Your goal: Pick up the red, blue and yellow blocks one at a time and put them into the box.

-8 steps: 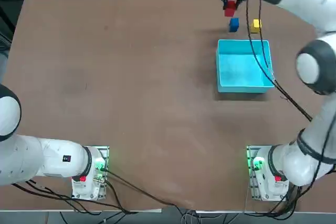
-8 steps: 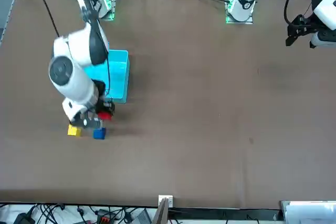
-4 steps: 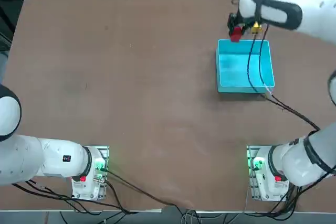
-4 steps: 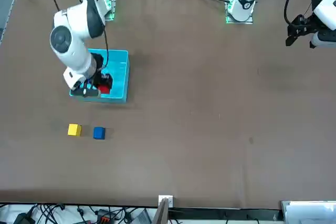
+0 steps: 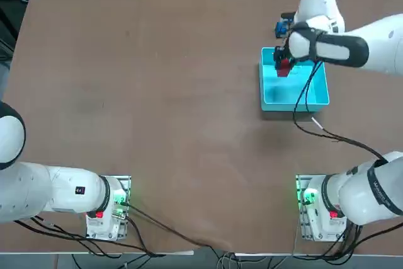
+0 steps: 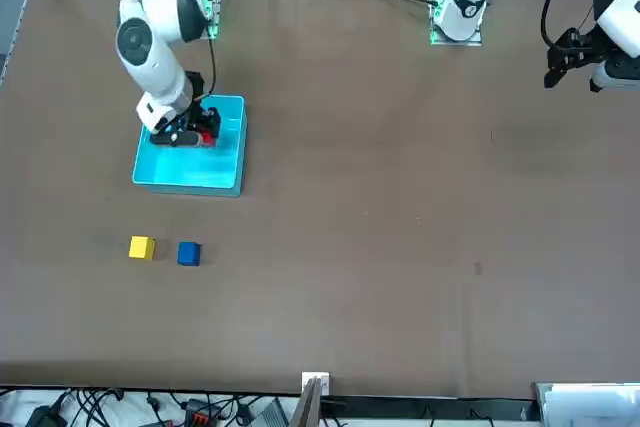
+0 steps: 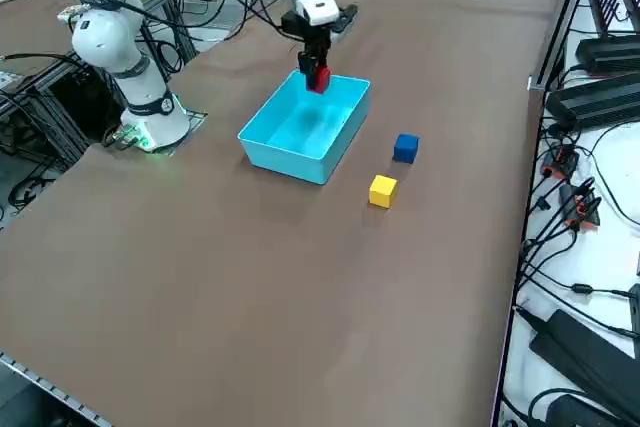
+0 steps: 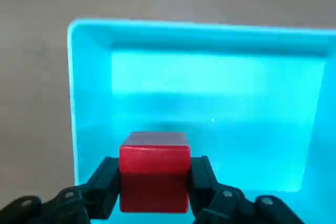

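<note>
Gripping the small solid red cube (image 8: 154, 171) tight between both fingers (image 8: 103, 182), the right gripper (image 8: 153, 184) hangs above the shallow light cyan plastic box (image 8: 89, 103), whose open interior lies beneath them, so an early release could bounce the cube out onto the bench.

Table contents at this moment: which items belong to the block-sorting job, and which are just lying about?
Job:
- red block, clamped in the right gripper over the box
- blue block, on the table beyond the box
- yellow block, beside the blue one

Lying about:
- cables along the table's edge
- parked left arm
</note>
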Robot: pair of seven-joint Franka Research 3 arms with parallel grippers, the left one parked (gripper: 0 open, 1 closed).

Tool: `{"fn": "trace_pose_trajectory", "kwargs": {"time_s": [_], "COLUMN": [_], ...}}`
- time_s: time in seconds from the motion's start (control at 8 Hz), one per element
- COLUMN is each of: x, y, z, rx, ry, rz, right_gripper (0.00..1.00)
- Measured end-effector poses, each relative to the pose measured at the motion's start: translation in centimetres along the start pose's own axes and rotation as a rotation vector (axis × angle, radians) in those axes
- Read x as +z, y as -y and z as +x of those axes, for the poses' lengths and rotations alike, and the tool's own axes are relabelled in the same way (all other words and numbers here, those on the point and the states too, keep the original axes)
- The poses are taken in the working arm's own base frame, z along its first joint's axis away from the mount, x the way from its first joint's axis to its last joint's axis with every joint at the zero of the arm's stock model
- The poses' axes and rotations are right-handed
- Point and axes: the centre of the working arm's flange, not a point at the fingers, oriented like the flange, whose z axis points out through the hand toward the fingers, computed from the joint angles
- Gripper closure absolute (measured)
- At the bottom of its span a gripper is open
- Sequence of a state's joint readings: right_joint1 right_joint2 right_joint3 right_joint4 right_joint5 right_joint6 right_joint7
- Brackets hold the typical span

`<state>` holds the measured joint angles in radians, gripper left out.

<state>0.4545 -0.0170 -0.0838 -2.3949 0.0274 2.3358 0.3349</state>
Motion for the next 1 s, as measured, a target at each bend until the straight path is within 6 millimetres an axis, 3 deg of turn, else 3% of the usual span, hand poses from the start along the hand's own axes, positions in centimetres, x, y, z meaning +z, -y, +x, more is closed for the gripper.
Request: {"fn": "trace_pose_trajectory", "kwargs": {"time_s": [0.38, 0.75, 1.0], "x": [2.7, 3.5, 3.1], "y": [-0.5, -0.5, -0.4], "z": [-1.5, -1.8, -1.6], "rx": [-0.002, -0.003, -0.006], "ry": [-0.019, -0.008, -0.019], "rz": [0.004, -0.001, 0.003], "right_gripper": [0.3, 0.28, 0.01]}}
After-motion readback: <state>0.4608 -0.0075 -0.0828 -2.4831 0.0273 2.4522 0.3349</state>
